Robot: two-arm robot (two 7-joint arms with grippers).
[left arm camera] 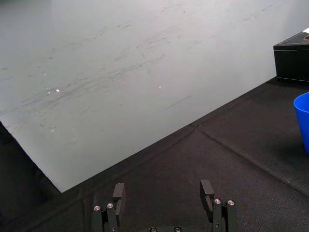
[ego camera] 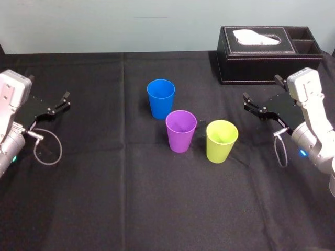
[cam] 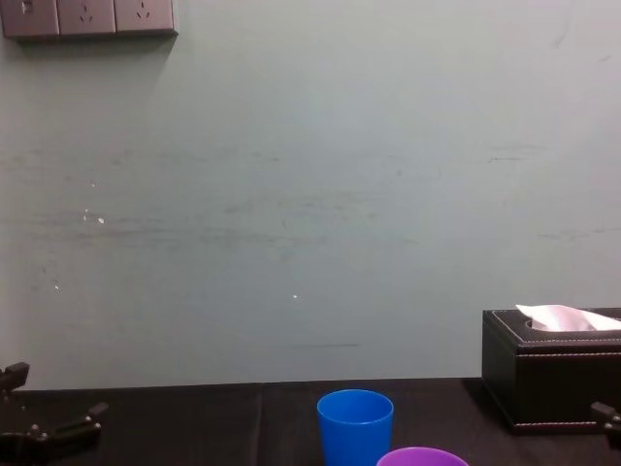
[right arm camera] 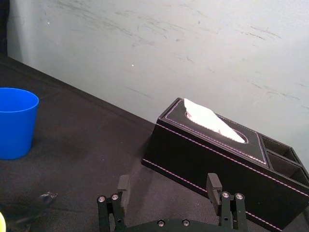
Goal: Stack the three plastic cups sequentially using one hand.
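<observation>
Three cups stand on my black table (ego camera: 104, 198), all right way up with nothing in them. They are the same shape, plain and smooth, wide at the top and thinner at the bottom.

The blue cup (ego camera: 160, 98) is the one farthest from me, near the middle of the table. The purple cup (ego camera: 180, 130) is a bit closer to me and a little to the right of it. From my head they look very close, and I cannot tell if they touch. The green cup (ego camera: 221, 141) is more yellow than green. It stands just to the right of the purple one with a small gap between them. None of the cups sits inside another one.

My left claw (ego camera: 64, 101) hangs over the left side of the table, well away from the cups. Its two black fingers (left arm camera: 119, 191) are spread apart and hold nothing.

My right claw (ego camera: 247, 103) is over the right side, near the green cup but not touching it. Its fingers (right arm camera: 213, 181) are spread wide too, and they hold nothing.

A black tissue box (ego camera: 261, 49) sits at the back right, by the pale wall (cam: 291, 194), with a white tissue poking out of the top.
</observation>
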